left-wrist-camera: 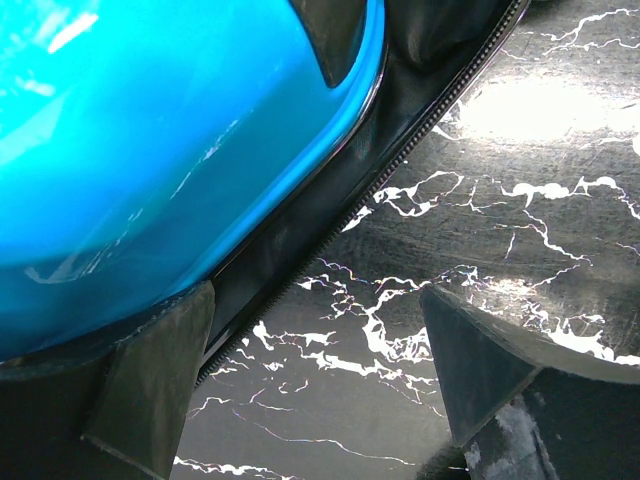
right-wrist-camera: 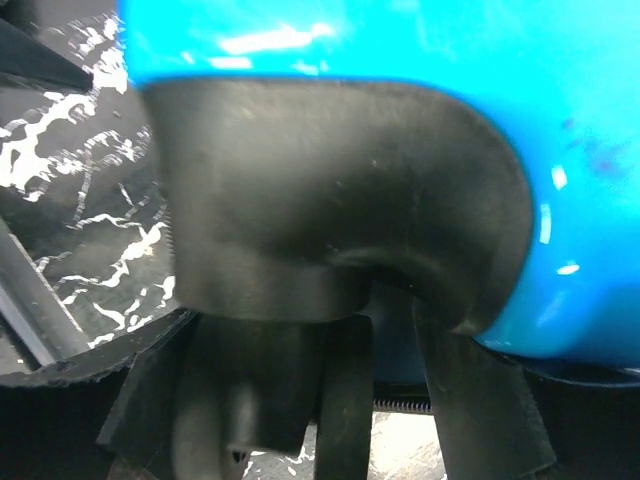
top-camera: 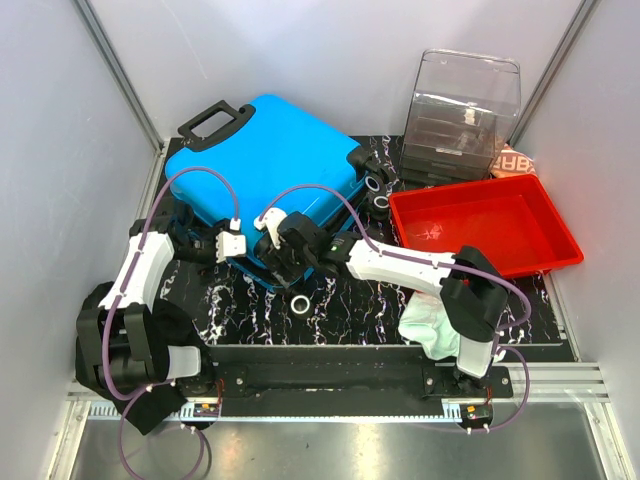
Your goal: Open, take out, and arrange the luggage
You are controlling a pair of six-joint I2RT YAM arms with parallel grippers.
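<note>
Since the luggage point(top-camera: 270, 170) lies diagonally on the mat's point(top-camera: 350, 310) far-left part, handle toward the far-left corner, we have both arms at its near edge. Left gripper point(left-wrist-camera: 315, 370): fingers apart beside the seam, holding nothing. Right gripper point(top-camera: 285, 255) straddles 1 wheel housing point(right-wrist-camera: 330, 200); we can't tell if it pinches. Room looks best toward the near edge.

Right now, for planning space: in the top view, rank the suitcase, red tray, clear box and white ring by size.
suitcase
red tray
clear box (close to tray, unsure)
white ring
</note>
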